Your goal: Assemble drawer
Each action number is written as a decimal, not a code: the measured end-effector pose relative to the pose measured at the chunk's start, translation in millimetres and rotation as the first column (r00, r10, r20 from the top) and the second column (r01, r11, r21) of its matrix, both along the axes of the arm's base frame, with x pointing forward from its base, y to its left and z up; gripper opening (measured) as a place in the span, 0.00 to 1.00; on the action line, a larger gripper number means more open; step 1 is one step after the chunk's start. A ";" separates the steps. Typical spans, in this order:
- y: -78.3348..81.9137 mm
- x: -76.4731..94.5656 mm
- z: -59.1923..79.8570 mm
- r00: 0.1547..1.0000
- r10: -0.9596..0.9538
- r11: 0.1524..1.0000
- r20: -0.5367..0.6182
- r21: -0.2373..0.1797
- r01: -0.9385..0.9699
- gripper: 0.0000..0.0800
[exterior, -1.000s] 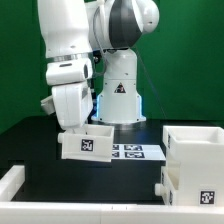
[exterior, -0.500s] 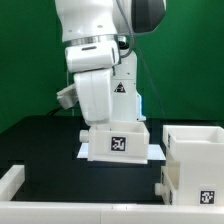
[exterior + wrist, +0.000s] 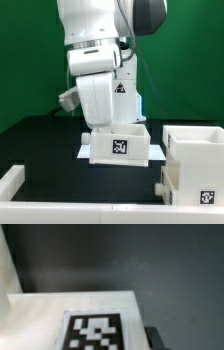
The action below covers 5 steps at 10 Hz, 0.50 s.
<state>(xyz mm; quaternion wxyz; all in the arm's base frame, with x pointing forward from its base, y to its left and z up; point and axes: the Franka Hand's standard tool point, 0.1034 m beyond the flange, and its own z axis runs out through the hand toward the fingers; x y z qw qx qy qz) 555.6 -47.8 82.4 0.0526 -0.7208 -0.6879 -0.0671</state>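
The drawer (image 3: 119, 144), a small white open-top box with a tag marker on its front, is at the middle of the table, low over the marker board (image 3: 157, 152). My gripper (image 3: 110, 126) reaches down onto the drawer's left end and is shut on it; the fingertips are mostly hidden by the hand. In the wrist view the drawer's white wall and tag (image 3: 95, 331) fill the lower part. One dark finger (image 3: 152, 339) shows right beside the wall.
The large tall white box (image 3: 195, 160) with a tag marker stands at the exterior view's right, close to the drawer. A white rail (image 3: 12, 184) runs along the front left. The arm's base (image 3: 120, 98) stands behind the marker board.
The gripper carried the drawer from the exterior view's left to over the marker board. In the last half second it shifted slightly right and lower.
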 end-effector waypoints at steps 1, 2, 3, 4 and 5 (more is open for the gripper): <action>9.6 1.5 -6.2 1.000 0.004 1.000 -0.008 0.009 -0.003 0.05; 14.1 -0.5 -12.7 1.000 0.005 1.000 -0.018 0.020 -0.005 0.05; 15.1 -3.5 -18.6 1.000 0.009 1.000 -0.026 0.026 -0.008 0.05; 14.5 -5.0 -20.1 1.000 0.020 0.999 -0.015 0.025 -0.020 0.05; 15.2 -7.5 -22.6 1.000 0.019 1.000 -0.010 0.025 -0.018 0.05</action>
